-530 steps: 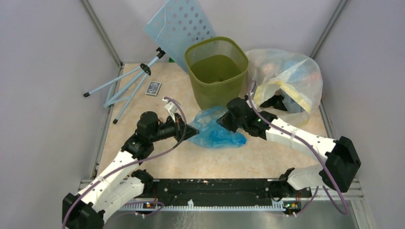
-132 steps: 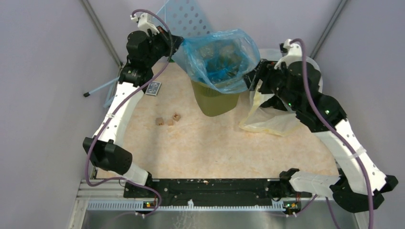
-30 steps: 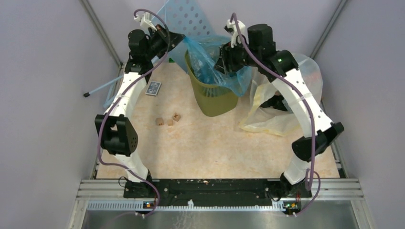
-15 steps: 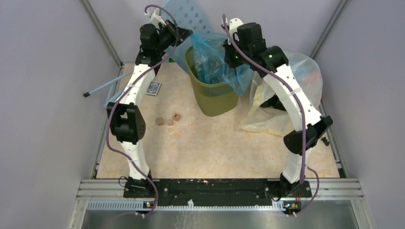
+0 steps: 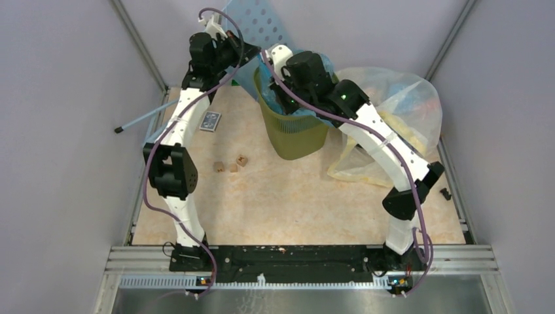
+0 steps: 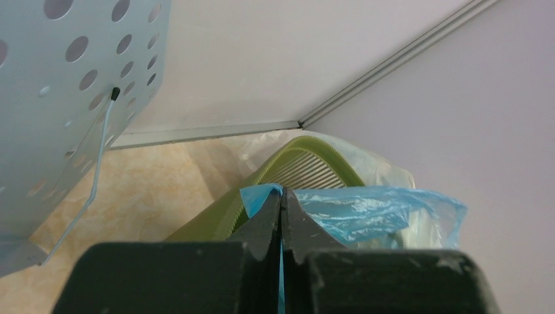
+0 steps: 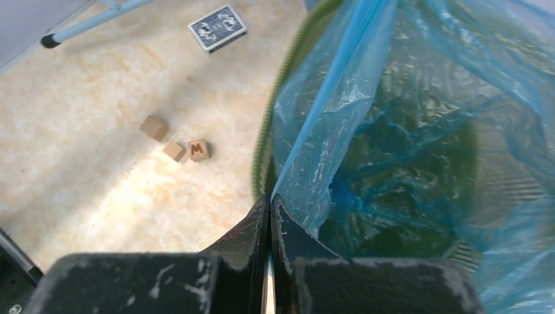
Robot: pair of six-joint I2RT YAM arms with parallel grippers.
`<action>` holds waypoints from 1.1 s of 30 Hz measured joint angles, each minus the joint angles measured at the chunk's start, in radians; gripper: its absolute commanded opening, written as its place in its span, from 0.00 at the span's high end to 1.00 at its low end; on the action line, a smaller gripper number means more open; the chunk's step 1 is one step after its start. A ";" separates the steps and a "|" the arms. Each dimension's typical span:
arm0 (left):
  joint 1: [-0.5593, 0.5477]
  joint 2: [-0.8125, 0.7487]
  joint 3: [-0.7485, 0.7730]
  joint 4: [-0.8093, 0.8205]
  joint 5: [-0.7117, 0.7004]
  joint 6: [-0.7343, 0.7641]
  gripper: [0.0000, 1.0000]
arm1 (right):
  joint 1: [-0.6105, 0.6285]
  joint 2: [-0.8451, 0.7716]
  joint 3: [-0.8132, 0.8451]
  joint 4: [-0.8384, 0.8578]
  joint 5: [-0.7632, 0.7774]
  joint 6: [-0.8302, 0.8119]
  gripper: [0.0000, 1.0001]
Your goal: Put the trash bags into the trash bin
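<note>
The olive-green trash bin (image 5: 294,137) stands at the back of the table. The light-blue trash bag (image 7: 406,150) hangs open inside it and lines its walls. My left gripper (image 6: 281,194) is shut on a corner of the bag's edge, held above the bin's far-left rim (image 6: 307,163); from above that gripper (image 5: 247,52) sits beside the perforated panel. My right gripper (image 7: 270,199) is shut on a fold of the bag at the bin's left rim (image 7: 264,163). In the top view the right gripper (image 5: 271,88) hangs over the bin's mouth, and the arm hides most of the bag.
A large clear yellowish bag (image 5: 393,111) of colourful items lies right of the bin. The perforated light-blue panel (image 5: 252,23) leans on the back wall. A tripod (image 5: 141,118), a card deck (image 5: 209,121) and small wooden blocks (image 5: 229,163) lie to the left.
My right gripper swung left across the bin's mouth, came down to the left rim and shut on the bag. The bag sank deeper into the bin. The left gripper shifted slightly right, still holding.
</note>
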 measured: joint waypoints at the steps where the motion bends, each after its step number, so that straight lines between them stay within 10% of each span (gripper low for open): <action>1: 0.005 -0.018 -0.016 -0.004 0.003 0.004 1.00 | 0.016 0.001 0.000 -0.001 0.000 0.000 1.00; 13: 0.082 -0.222 -0.236 0.003 0.019 0.034 1.00 | 0.146 0.032 -0.014 -0.008 0.029 0.011 1.00; 21: 0.086 -0.207 -0.373 -0.008 0.029 0.048 1.00 | 0.148 0.021 -0.304 0.053 0.056 0.060 0.94; 33: 0.086 -0.116 -0.373 0.065 0.037 0.057 0.97 | 0.152 -0.182 -0.498 0.064 0.133 0.096 0.56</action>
